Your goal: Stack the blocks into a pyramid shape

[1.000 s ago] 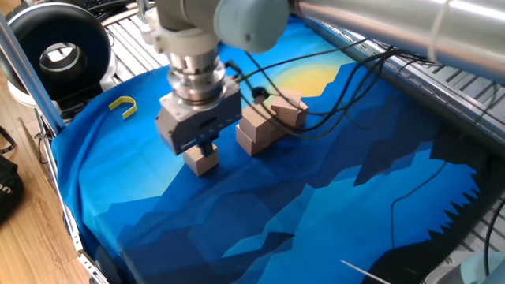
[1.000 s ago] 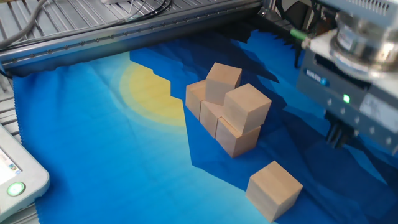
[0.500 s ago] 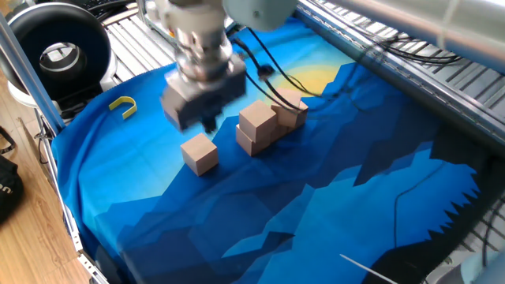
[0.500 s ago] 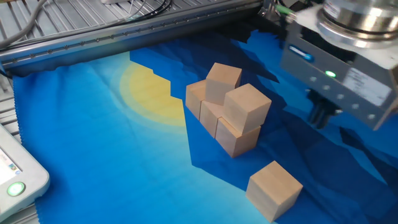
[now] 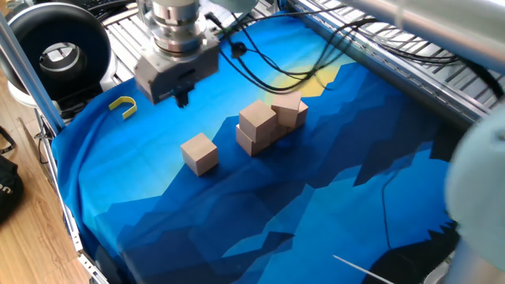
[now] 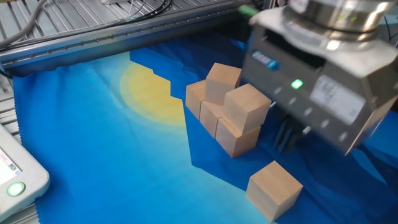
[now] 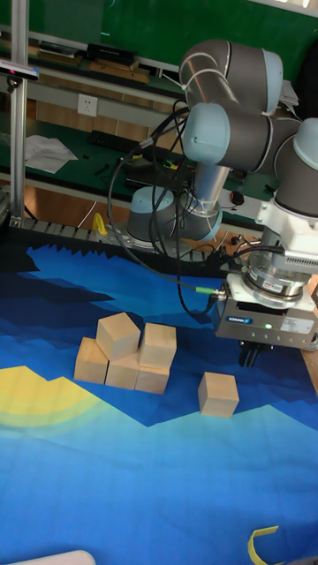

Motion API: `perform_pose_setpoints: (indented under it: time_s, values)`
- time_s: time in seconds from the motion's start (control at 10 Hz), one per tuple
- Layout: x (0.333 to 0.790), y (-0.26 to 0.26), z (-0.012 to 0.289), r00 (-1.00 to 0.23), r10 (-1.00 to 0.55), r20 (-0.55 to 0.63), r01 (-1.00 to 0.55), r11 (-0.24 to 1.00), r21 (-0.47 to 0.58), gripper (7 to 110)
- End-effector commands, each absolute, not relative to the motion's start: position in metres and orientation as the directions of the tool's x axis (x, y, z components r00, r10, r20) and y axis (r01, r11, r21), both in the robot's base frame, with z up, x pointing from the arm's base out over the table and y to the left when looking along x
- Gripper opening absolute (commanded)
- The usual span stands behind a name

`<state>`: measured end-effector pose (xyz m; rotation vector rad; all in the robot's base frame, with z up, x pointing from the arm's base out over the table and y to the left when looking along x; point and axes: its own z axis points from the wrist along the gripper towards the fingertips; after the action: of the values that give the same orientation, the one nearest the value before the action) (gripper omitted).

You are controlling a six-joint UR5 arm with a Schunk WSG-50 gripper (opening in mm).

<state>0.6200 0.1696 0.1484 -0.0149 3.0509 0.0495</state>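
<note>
Robot gripper hangs empty above the blue cloth, fingers seemingly together, beside one loose block; stacked blocks partly hide each other

Gripper fingertips dark, bunched under body in every view; nearly closed. Gripper body cut by top and right edges in the other fixed view. Stacked blocks: only five countable, back ones screened by front ones; cables hang just above pile in one fixed view. Yellow hook-shaped piece clipped by bottom edge in tall fixed view. Blue cloth runs off frame, its near corners unseen.
</note>
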Motion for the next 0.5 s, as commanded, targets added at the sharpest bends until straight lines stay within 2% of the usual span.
perform_pose_setpoints:
  time_s: [0.0,0.4]
  values:
    - [0.629,0.173,0.147,-0.997,0.007,-0.076,0.003,0.999,0.052,7]
    - [0.634,0.176,0.135,-0.994,0.068,-0.092,0.063,0.996,0.057,7]
